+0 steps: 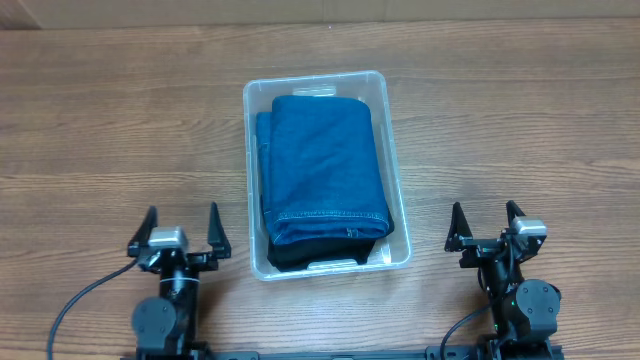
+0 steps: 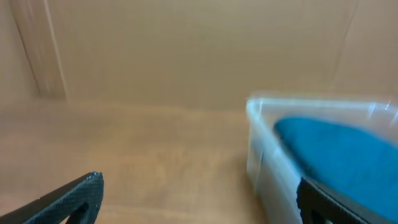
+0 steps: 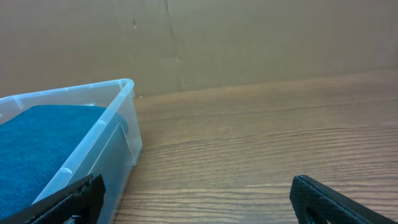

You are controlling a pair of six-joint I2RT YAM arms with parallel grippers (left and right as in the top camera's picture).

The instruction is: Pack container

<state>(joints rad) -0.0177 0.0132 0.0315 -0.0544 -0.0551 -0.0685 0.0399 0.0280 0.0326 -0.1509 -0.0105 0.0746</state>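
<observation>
The clear plastic container [image 1: 392, 160] stands mid-table with folded blue jeans [image 1: 322, 165] lying inside it, filling most of it; its label is hidden under them. My left gripper [image 1: 181, 228] is open and empty, to the container's lower left. My right gripper [image 1: 487, 226] is open and empty, to its lower right. In the left wrist view the container [image 2: 264, 155] and jeans [image 2: 336, 149] show at the right, beyond my open fingers [image 2: 199, 199]. In the right wrist view the container [image 3: 106, 134] and jeans [image 3: 37, 143] show at the left, past my open fingers [image 3: 199, 199].
The wooden table [image 1: 100, 120] stretches around the container. A brown cardboard wall [image 3: 249, 37] stands along the table's far edge. Black cables trail from both grippers at the near edge.
</observation>
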